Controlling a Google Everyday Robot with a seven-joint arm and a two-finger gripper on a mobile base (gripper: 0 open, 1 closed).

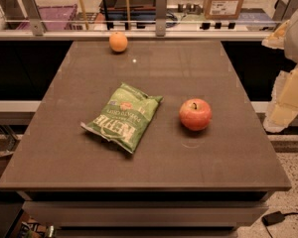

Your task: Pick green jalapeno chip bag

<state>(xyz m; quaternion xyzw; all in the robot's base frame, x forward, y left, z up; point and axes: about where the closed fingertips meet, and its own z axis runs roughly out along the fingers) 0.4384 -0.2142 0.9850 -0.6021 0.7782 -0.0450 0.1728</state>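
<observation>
I'm seeing the hand (287,100) hanging at the right edge of view, out past the right side of the table (154,167) and well apart from everything on it; it is wide open. The green jalapeno chip bag (123,117) is lying flat and askew near the table's middle, slightly left. An apple (195,114) is sitting to its right, not touching, and an orange (118,41) is resting at the far edge.

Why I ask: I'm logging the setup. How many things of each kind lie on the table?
Green jalapeno chip bag: 1
Apple: 1
Orange: 1
Total: 3 on the table
The gripper hangs beside the table at the view's right edge, touching none.
</observation>
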